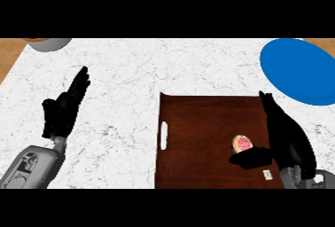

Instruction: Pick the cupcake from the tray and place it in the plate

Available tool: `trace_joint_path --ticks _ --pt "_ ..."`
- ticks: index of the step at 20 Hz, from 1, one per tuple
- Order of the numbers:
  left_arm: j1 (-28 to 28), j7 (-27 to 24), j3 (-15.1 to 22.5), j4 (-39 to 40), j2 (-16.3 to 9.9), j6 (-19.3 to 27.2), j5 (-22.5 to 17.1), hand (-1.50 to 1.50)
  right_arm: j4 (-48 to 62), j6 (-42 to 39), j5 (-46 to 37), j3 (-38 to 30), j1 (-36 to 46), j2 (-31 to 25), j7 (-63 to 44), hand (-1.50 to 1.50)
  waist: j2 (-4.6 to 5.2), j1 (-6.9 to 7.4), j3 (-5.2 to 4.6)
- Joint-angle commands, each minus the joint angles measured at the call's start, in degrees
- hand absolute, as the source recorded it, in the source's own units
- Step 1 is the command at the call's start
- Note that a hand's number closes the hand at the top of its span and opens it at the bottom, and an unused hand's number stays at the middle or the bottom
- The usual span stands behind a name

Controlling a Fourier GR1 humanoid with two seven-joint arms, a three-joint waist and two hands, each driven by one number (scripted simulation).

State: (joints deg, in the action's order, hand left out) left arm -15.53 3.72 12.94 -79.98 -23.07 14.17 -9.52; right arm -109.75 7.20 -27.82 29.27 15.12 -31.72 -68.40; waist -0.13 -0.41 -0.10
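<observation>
Now I am watching the right robot hand (288, 142) spreading beside the cupcake (242, 143) sitting on the tray (196, 133), judging it light, soft-topped and best taken low by its sides.

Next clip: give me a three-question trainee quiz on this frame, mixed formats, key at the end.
1. True or false: the cupcake already sits on the blue plate.
2. Which hand is beside the cupcake? A) left hand B) right hand
3. Fill in: the cupcake rests on the brown ____.

Key: 1 false; 2 B; 3 tray.
</observation>
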Motion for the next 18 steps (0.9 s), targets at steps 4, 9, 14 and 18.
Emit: trace_joint_path --ticks 4,9,14,18 --pt "-2.77 0.97 -2.58 2.5 -0.72 -2.32 -0.55 0.0 4.22 -7.11 1.79 0.6 -0.09 2.6 -9.33 -1.5 0.22 0.32 0.03" --pt "-0.97 -0.44 -1.61 2.12 1.91 -1.74 1.17 0.0 12.24 -7.21 1.19 -1.23 0.69 5.88 -4.6 -1.5 0.26 0.82 0.08" --pt "-0.85 -0.46 -3.95 2.39 1.71 -3.57 1.58 0.0 11.05 -7.95 -1.08 -1.05 -2.88 9.14 -3.3 -1.5 0.11 0.36 0.08" --pt "0.25 -1.22 -4.16 1.06 2.43 -4.58 2.22 0.0 17.52 -7.61 -0.81 -5.12 -5.13 8.16 4.34 -1.5 0.14 0.41 0.1"
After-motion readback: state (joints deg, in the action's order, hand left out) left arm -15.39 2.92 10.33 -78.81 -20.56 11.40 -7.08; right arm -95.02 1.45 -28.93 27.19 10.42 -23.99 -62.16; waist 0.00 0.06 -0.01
